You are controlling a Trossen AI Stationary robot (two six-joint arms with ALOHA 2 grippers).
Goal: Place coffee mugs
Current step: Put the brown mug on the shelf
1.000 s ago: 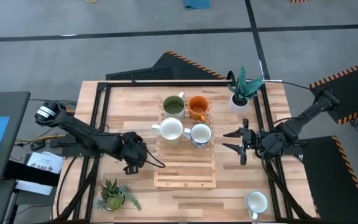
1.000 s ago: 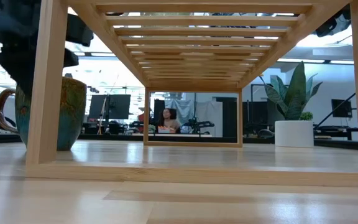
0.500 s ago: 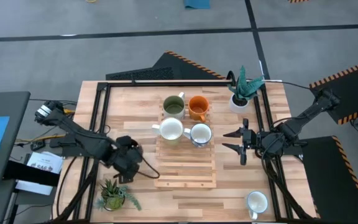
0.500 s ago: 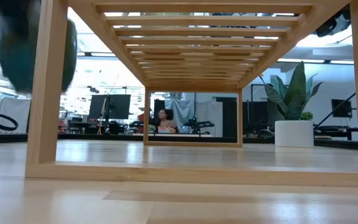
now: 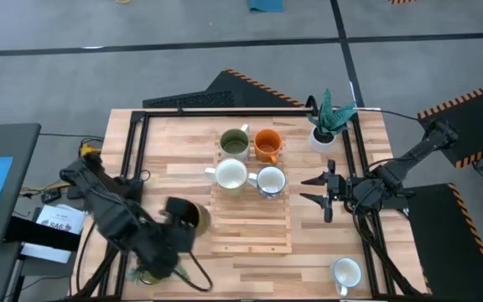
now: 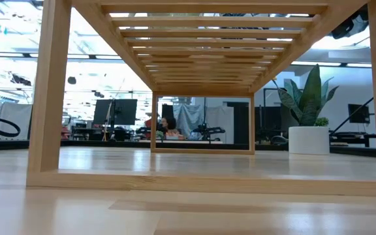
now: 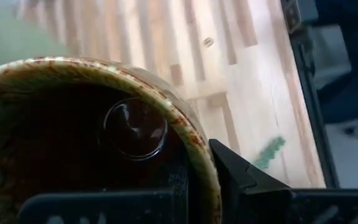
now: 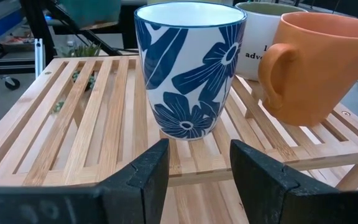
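Observation:
My left gripper (image 5: 179,225) is shut on the dark brown mug (image 5: 189,215), above the table just left of the slatted wooden rack (image 5: 250,228). On the rack's far half stand the olive-green mug (image 5: 235,143), the orange mug (image 5: 267,144), a white mug (image 5: 231,176) and a white mug with blue flowers (image 8: 188,68). Another white mug (image 5: 346,273) stands on the table at the near right. My right gripper (image 5: 319,191) is open and empty, right of the rack. My left gripper holds the brown mug by its rim (image 7: 199,155). One finger (image 7: 178,183) is inside the mug and the other (image 7: 235,177) is outside, against the wall. The mug is lifted clear of the table; it no longer shows in the low view.
A white pot with a teal plant (image 5: 327,126) stands at the far right. A small spiky green plant (image 5: 151,270) is at the near left, partly under my left arm. The rack's near half (image 5: 250,239) is bare slats. A black frame (image 5: 132,151) edges the table.
My left gripper has lifted the brown mug off the table beside the rack's left leg, straight up out of the low view. It has drifted a little toward the table's near edge. The arm has swung round with it.

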